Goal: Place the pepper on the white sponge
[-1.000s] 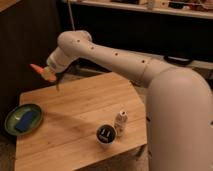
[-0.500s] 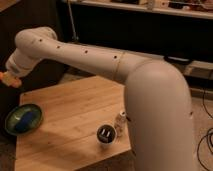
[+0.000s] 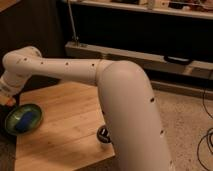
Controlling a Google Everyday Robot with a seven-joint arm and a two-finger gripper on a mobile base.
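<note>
Dark shelving (image 3: 150, 30) fills the back of the room, with a pale ledge (image 3: 125, 56) running along its foot and speckled floor (image 3: 182, 117) in front of it. Low on the left stands one wooden bench (image 3: 65, 132), its planks lit warm.

From the single camera view, one big white arm (image 3: 125, 95) comes up from the lower right, bends at a fat elbow and reaches across the bench to the far left edge of the scene. Its pincer (image 3: 7, 96) hangs there, just beyond the bench's left corner and a little above and to the left of the green dish (image 3: 10, 126). A small patch of orange, the pepper (image 3: 8, 102), shows right at the pincer's end, off the bench top. Whether the pincer is wide or narrow I cannot tell from where I stand; most of it is cut off by the edge of the view.

One round green dish sits near the bench's left edge, and one sponge (image 3: 27, 119), a flat dark blue pad, lies inside it. The pepper is just beside the dish, apart from the sponge and not on it.

One small dark round thing (image 3: 103, 134) stands on the bench near its right side, half hidden behind the arm. A few dark cables (image 3: 205, 145) loop on the floor at the far right.

So I count one pepper, one sponge, one dish, one dark round thing, one pincer.
</note>
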